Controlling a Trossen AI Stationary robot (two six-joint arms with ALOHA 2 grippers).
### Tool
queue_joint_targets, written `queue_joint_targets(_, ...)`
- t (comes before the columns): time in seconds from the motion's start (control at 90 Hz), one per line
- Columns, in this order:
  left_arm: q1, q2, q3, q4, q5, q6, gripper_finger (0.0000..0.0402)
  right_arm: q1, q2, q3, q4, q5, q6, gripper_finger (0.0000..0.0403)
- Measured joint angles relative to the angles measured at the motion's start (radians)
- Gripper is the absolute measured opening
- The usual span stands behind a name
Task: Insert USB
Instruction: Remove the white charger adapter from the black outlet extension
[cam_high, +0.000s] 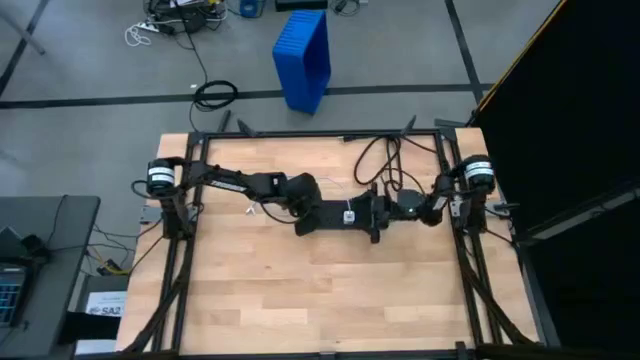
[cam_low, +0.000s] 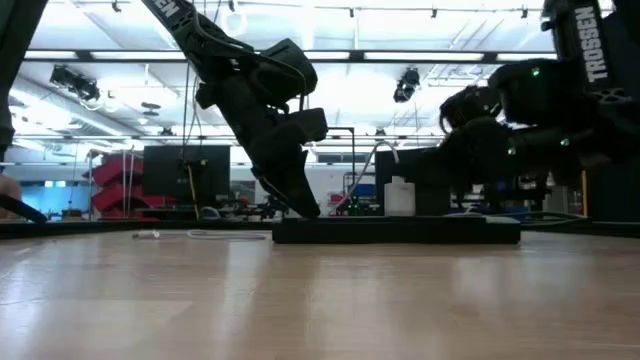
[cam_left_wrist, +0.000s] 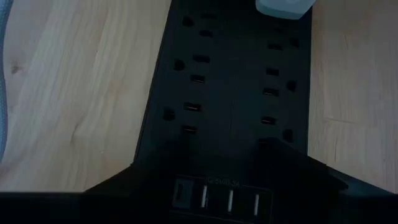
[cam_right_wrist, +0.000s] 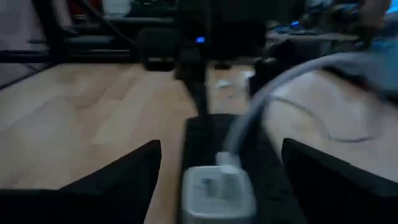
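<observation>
High view: left gripper (cam_high: 300, 208) at one end of black power strip (cam_high: 345, 215), right gripper (cam_high: 412, 207) at other end; white USB (cam_high: 352, 186) cable trails over strip.

Low view: strip flat on table (cam_low: 320, 300).

Left wrist view: strip's USB ports (cam_left_wrist: 217, 198) close below; finger state unclear.

Right wrist view: right fingers (cam_right_wrist: 118, 174) spread, empty, flanking white adapter (cam_right_wrist: 217, 186) with cable attached.

Judgement: plug seated and released; next, back right arm away.

Bright ceiling strip lights (cam_low: 300, 55) backlight the low view, silhouetting both arms; the pale wooden table (cam_high: 300, 290) is evenly lit overhead; wrist views blur softly
</observation>
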Motion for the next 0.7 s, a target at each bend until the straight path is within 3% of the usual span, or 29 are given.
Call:
queue_joint_targets(0.3, 0.000, -0.052, -0.006, -0.003, 0.029, 0.034, 0.0229, -0.010, -0.221, -0.158, 0.002, 0.047, 0.029, 0.0287)
queue_joint_targets(0.7, -0.007, -0.165, -0.004, 0.020, 0.044, 0.034, 0.0229, -0.010, -0.225, -0.173, 0.001, 0.047, 0.030, 0.0248)
